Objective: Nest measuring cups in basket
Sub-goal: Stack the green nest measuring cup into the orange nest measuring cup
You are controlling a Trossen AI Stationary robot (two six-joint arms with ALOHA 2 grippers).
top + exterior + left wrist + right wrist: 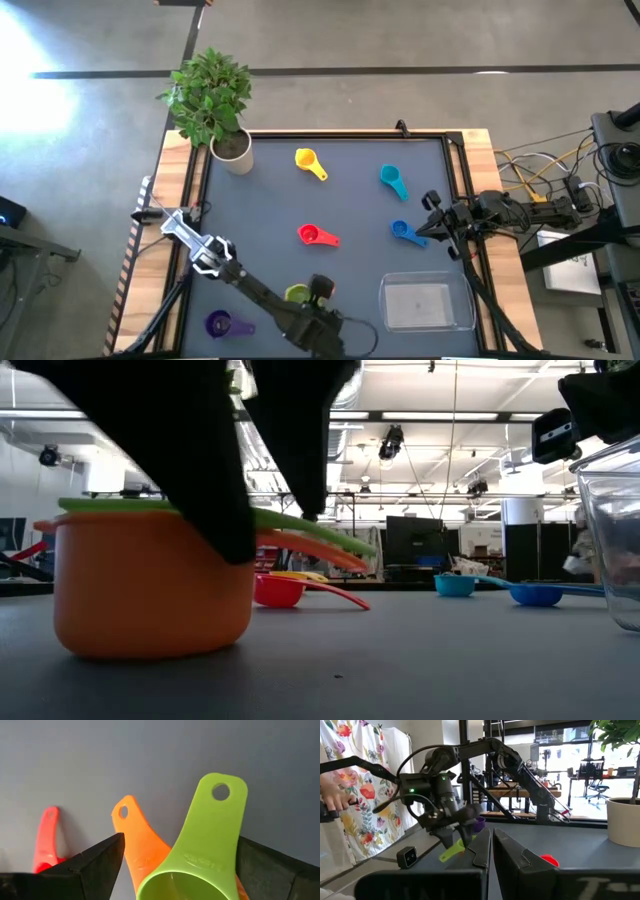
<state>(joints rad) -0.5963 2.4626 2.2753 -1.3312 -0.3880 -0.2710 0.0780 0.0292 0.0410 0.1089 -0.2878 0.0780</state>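
Observation:
The green cup (200, 850) sits nested inside the orange cup (150, 585), which rests on its base near the table's near edge. My left gripper (177, 865) points down over them, open, with one finger on each side of the green bowl. The purple cup (220, 323) lies to their left. The red (315, 236), yellow (310, 162), teal (393, 180) and blue (405, 231) cups lie scattered on the mat. The clear basket (425, 303) stands at the near right and holds no cup. My right gripper (437, 222) is shut and empty above the mat's right edge. My left gripper comes from above, pointing down, with the fingers (100, 865) standing beside the green cup's bowl (175, 885). The handles (215, 815) point away between them. I cannot tell whether either finger touches the green or the orange cup.
A white plant pot (232, 150) with a leafy plant stands at the far left corner. The mat between the cups is bare. Beyond the table, a person's hand (335, 795) shows beside a floral cloth.

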